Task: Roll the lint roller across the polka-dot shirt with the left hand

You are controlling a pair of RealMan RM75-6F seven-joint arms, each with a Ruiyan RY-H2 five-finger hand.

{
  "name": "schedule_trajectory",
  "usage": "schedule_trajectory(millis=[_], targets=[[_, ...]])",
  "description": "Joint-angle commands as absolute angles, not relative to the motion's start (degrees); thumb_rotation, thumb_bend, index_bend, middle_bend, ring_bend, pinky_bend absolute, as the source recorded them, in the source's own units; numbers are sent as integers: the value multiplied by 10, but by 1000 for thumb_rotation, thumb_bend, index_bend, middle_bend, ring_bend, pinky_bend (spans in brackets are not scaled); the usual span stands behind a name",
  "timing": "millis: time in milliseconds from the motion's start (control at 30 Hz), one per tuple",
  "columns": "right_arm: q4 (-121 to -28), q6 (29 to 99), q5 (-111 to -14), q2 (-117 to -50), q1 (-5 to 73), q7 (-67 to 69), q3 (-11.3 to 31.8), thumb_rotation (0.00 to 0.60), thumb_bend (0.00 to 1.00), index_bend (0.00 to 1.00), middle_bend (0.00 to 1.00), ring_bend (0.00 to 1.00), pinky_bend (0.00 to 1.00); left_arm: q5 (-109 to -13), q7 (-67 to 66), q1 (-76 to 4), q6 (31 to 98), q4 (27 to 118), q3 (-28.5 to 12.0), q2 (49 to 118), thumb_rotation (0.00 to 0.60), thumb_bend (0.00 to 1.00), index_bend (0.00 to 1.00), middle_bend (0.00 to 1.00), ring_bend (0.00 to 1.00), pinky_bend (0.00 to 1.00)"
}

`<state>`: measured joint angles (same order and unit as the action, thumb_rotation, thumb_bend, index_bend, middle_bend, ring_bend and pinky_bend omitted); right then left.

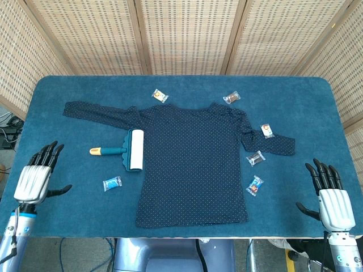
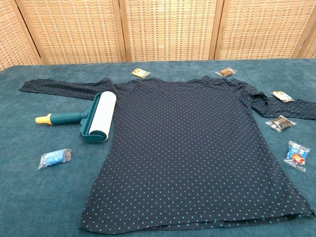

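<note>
The left hand [image 1: 35, 179] sits at the near left corner of the counter [image 1: 79, 218], fingers spread and extended, holding nothing. It is well apart from the lint roller [image 1: 126, 149], which lies farther in on the blue surface. The roller's white drum rests along the left edge of the polka-dot shirt [image 1: 193, 164], overlapping its side hem just below the sleeve; the teal handle with its yellow tip points left, away from the garment. The shirt is spread flat in the middle of the counter, one sleeve stretched out to the left, the other folded short on the right. A small blue wrapped candy [image 1: 112, 183] lies between the roller and the near edge.

The right hand [image 1: 329, 195] is at the near right corner, likewise spread and empty. Neither hand appears in the chest view.

Other wrapped sweets are scattered about: one above the collar at left [image 1: 160, 96], one above the right shoulder [image 1: 230, 97], one on the right sleeve [image 1: 267, 131], a dark one just beside that sleeve [image 1: 256, 158], and a blue one below it [image 1: 254, 185]. A woven screen [image 1: 187, 34] stands behind the counter.
</note>
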<state>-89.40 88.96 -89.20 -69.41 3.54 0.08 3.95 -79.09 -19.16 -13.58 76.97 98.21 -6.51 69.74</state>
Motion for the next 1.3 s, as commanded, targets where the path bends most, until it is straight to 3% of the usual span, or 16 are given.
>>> schedule_trajectory(millis=[33, 100, 167, 267, 300, 500, 567, 900, 1100, 1300], targets=[[-893, 887, -890, -695, 36, 2, 40, 600, 77, 0, 0, 0, 0, -766, -212, -170, 733, 977, -89, 699, 600, 9, 0, 515, 515, 542], [-891, 885, -889, -696, 37, 3, 40, 600, 77, 0, 0, 0, 0, -750, -215, -188, 707, 972, -98, 698, 600, 10, 0, 656, 628, 617], [-888, 884, -888, -697, 38, 4, 40, 600, 77, 0, 0, 0, 0, -727, -223, -208, 675, 969, -107, 693, 600, 15, 36, 725, 682, 654], [-884, 883, -886, -701, 39, 7, 42, 600, 77, 0, 0, 0, 0, -679, -231, -240, 620, 969, -123, 682, 600, 164, 181, 807, 749, 699], [-882, 883, -885, -701, 39, 8, 42, 600, 77, 0, 0, 0, 0, -661, -231, -251, 599, 971, -129, 678, 600, 222, 224, 826, 765, 709], [-874, 878, -883, -705, 42, 10, 43, 600, 78, 0, 0, 0, 0, -560, -265, -320, 509, 952, -143, 674, 600, 354, 440, 853, 789, 721], [-871, 877, -881, -706, 43, 11, 44, 600, 77, 0, 0, 0, 0, -531, -281, -340, 488, 940, -141, 680, 600, 366, 470, 853, 789, 722], [-858, 879, -869, -708, 42, 25, 53, 600, 77, 0, 0, 0, 0, -427, -348, -419, 446, 878, -123, 721, 600, 391, 417, 860, 794, 726], [-852, 882, -866, -709, 41, 25, 55, 600, 77, 0, 0, 0, 0, -385, -381, -453, 434, 847, -105, 740, 600, 330, 423, 861, 794, 727], [-851, 887, -867, -710, 40, 28, 57, 600, 78, 0, 0, 0, 0, -361, -404, -479, 436, 813, -82, 770, 600, 329, 409, 861, 794, 727]])
